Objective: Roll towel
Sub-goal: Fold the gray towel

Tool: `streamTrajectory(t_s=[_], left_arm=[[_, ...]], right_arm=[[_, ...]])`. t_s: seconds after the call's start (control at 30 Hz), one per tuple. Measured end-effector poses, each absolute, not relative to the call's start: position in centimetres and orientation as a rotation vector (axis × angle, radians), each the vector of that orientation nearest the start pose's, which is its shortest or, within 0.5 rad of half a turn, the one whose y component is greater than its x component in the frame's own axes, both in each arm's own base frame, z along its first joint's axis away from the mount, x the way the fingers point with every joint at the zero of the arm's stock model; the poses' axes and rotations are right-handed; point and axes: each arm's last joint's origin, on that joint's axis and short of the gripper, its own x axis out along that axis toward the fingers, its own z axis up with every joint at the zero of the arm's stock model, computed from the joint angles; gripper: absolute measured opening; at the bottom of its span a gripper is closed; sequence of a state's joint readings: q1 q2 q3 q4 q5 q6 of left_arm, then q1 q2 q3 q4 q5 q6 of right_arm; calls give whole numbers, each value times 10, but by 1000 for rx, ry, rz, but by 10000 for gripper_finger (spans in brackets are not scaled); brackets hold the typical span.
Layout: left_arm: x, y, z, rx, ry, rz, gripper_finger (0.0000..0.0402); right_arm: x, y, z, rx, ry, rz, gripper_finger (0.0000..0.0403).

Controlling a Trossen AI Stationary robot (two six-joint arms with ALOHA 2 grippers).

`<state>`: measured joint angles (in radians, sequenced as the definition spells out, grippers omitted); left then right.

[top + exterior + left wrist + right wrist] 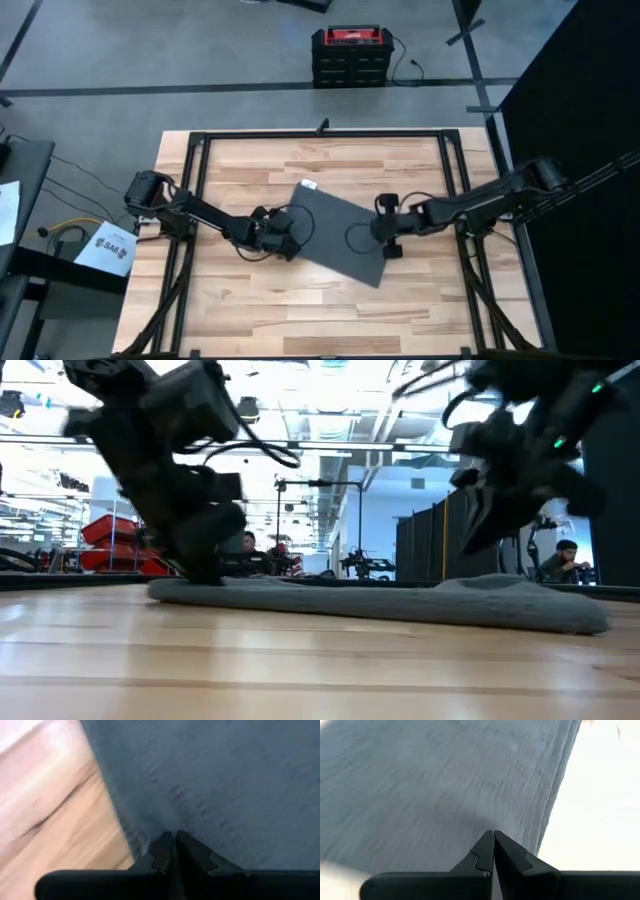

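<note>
Towel (340, 235) lies flat mid-desk (250, 310), a folded rectangle set diagonally; its long axis runs from the tag corner on the far side toward the near right corner.

Left gripper (290, 228) sits at the towel's left edge, fingers (162, 851) pressed together, cloth just ahead of the tips; we cannot tell whether any cloth is caught. Right gripper (385, 232) is at the opposite edge, fingers (510, 851) also closed, tips over the folded hem.

We judge the step as taking hold of an edge. To roll well, both grips should work one short edge, level, and turn along the long axis, keeping the roll tight.
</note>
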<state>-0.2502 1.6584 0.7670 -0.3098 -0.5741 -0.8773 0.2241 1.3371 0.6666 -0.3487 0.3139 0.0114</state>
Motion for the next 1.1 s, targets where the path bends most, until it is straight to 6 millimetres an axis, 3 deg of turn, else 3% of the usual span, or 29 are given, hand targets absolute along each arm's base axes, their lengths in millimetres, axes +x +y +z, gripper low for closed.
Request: streamTrajectory(t_s=[0.1, 0.23, 0.33, 0.43, 0.6, 0.73, 0.9, 1.0, 1.1], left_arm=[[278, -57, 149, -258, 747, 660, 15], [300, -71, 157, -182, 621, 412, 15], [321, -80, 155, -141, 521, 256, 15], [342, -80, 138, -54, 548, 249, 15], [382, -78, 114, 76, 593, 238, 15], [406, -77, 101, 113, 670, 181, 15], [428, -73, 97, 116, 699, 202, 15], [435, -68, 96, 77, 691, 226, 15], [437, -64, 95, 17, 683, 253, 15]], right_arm=[[226, 63, 175, -203, 989, -66, 0], [215, 90, 171, -66, 1005, -62, 0], [206, 108, 166, 19, 1050, -52, 0], [199, 119, 157, 64, 1098, -76, 0], [199, 119, 128, 33, 1173, -144, 0], [201, 116, 121, 12, 1204, -171, 0], [192, 112, 137, -47, 1173, -216, 0], [195, 114, 159, -45, 1011, -232, 0], [197, 105, 161, -147, 909, -298, 0]])
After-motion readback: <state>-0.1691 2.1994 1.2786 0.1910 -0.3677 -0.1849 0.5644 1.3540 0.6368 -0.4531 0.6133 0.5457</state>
